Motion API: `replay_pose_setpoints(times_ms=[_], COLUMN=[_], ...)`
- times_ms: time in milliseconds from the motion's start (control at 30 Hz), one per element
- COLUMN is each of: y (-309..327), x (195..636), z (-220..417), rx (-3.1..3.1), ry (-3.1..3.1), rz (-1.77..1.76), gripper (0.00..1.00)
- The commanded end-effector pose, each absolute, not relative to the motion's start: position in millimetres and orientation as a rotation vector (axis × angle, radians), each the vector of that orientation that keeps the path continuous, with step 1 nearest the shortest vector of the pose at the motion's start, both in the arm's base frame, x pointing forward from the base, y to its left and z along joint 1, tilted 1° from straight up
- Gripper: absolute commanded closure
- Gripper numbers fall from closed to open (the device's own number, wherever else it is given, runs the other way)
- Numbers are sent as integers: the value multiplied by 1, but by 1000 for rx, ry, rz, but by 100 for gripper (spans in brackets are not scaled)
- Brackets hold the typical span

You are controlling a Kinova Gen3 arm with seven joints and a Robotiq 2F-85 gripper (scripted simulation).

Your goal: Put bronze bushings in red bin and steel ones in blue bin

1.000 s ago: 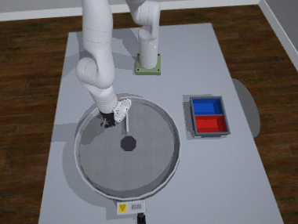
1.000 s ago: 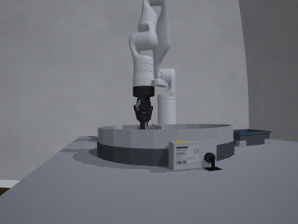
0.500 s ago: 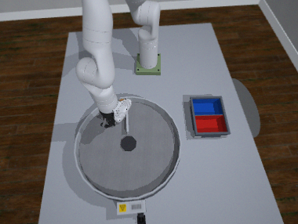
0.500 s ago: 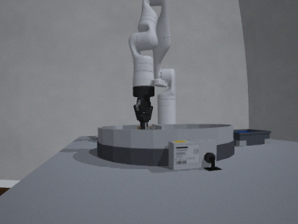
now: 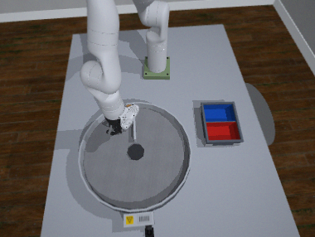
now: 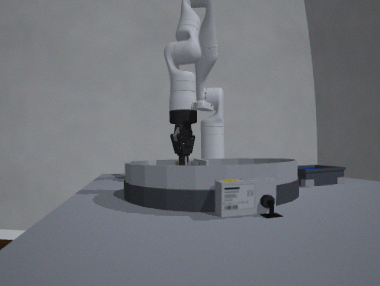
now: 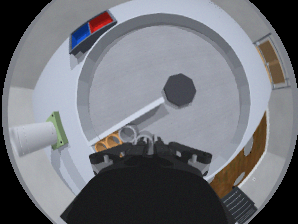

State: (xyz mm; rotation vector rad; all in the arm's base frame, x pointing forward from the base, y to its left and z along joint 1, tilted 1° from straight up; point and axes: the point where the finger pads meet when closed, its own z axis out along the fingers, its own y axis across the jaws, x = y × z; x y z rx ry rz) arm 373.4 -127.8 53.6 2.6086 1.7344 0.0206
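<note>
From the top, no bushing showed in the blue bin (image 5: 219, 113) (image 7: 80, 37) or red bin (image 5: 221, 132) (image 7: 101, 22), right; all sorting seemed left. Exterior: my claw (image 5: 113, 131) (image 6: 184, 161) (image 7: 150, 139) was nearly together. Wrist: two bronze bushings (image 7: 101, 146) and a steel one (image 7: 123, 134) lay left of me; whether I pinched another, I couldn't tell.

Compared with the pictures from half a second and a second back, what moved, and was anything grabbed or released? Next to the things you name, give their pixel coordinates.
No visible movement: the gripper (image 5: 112, 132) (image 6: 183, 162) (image 7: 150, 139) stays low over the turntable (image 5: 188, 166) (image 6: 175, 175) (image 7: 244, 75). Any small finger movement, grab or release can't be made out. The red bin (image 5: 222, 131) (image 7: 101, 22) and blue bin (image 5: 219, 113) (image 7: 80, 36) stay put.
</note>
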Motion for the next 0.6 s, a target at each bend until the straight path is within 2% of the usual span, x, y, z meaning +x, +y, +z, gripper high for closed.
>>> replay_pose_setpoints(times_ms=[0, 567], y=[-128, -128], x=[374, 374], z=[54, 60], rx=[2608, 2609], ry=[1734, 1734], rz=[22, 21], gripper=[100, 100])
